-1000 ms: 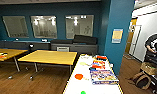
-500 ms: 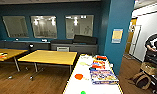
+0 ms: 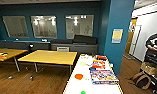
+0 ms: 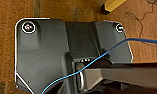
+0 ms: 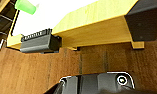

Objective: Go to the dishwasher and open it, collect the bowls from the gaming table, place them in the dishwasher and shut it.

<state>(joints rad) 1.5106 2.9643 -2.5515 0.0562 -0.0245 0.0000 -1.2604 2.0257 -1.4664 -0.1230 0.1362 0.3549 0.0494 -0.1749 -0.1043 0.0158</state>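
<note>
White-topped gaming table [image 3: 99, 86] with pale yellow edge runs away from the camera in the head view. Red-orange bowl [image 3: 79, 76] sits on its near left part, just beside a colourful game box [image 3: 103, 76]. Green bowl [image 3: 83, 92] is at the very near end of the table, cut by the frame edge; it also shows on the white top in the right wrist view [image 5: 25, 6]. More boxes and a white item lie farther along the table. Square yellow-topped table [image 3: 49, 57] stands to the left on the wood floor [image 3: 31, 82]. Person [image 3: 154, 46] stands at far right, backpack [image 3: 141, 79] on the floor near them. Teal wall [image 3: 51, 10] with windows behind. Left and right jaws: cannot tell whether open or closed.
</note>
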